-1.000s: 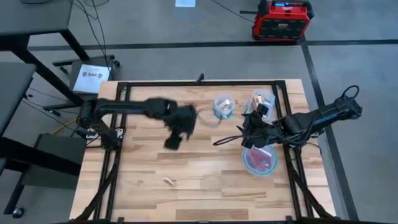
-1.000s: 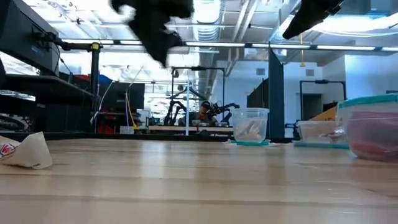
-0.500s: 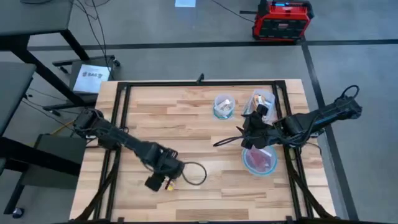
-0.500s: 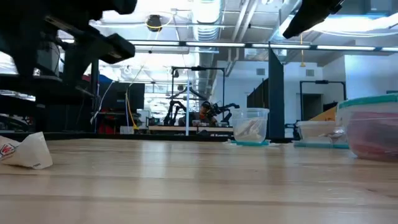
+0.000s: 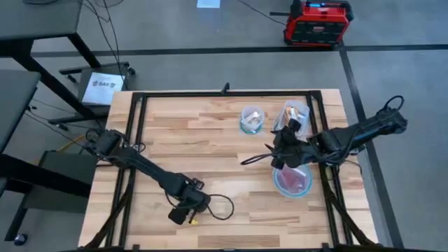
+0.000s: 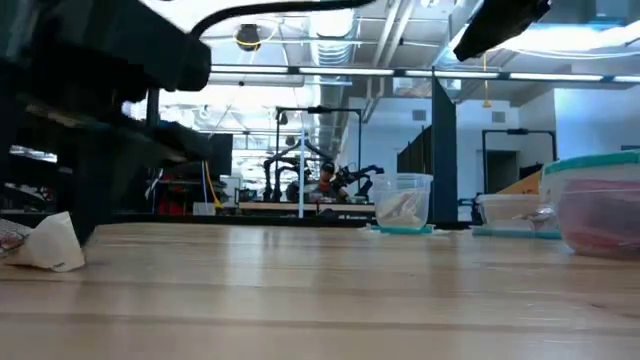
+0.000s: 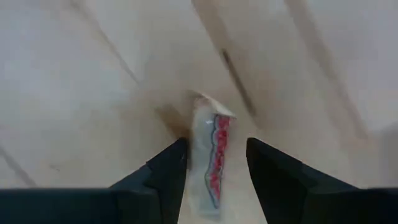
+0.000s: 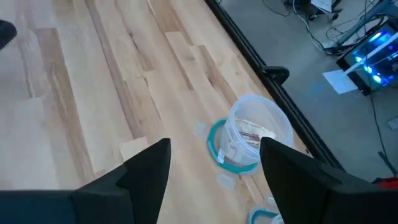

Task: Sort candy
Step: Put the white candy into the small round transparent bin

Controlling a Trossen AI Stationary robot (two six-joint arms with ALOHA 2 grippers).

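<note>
High view: wooden worktop [image 5: 210, 140] inside a black frame; left claw [image 5: 183, 215] reached down to the near edge, over one pale wrapped candy [image 5: 192, 221] lying well apart from everything else; right claw [image 5: 278, 158] waiting toward the far right, above the red-filled container [image 5: 292, 180]; two more clear containers behind it, one with pale wrappers [image 5: 252, 119], one beside it [image 5: 295, 115]; a red case [image 5: 316, 22] on the floor beyond.

Low view: the candy [image 6: 45, 245] resting flat on the worktop at the near left, one end crumpled up; dark bulk of the left arm just above and beside it, contact not discernible; containers [image 6: 403, 206] far off at the right.

Left wrist view: left claw [image 7: 214, 163] spread open, its two fingers [image 7: 166, 168] straddling the candy [image 7: 211, 155]; the wrapper lies lengthwise in the gap, white with a red scalloped print, neither finger plainly touching it.

Right wrist view: right claw [image 8: 211, 163] wide open, holding nothing; pale-wrapper container [image 8: 249, 140] ahead of it on the worktop.

Handling, as judged: the piece looks very light, its film soft, crinkly and likely slick; prone to skate or flatten under a poor pinch; best taken across its narrow middle, over the firm sweet inside, not by the loose twisted ends; fingers need to come right down to the wood first.
</note>
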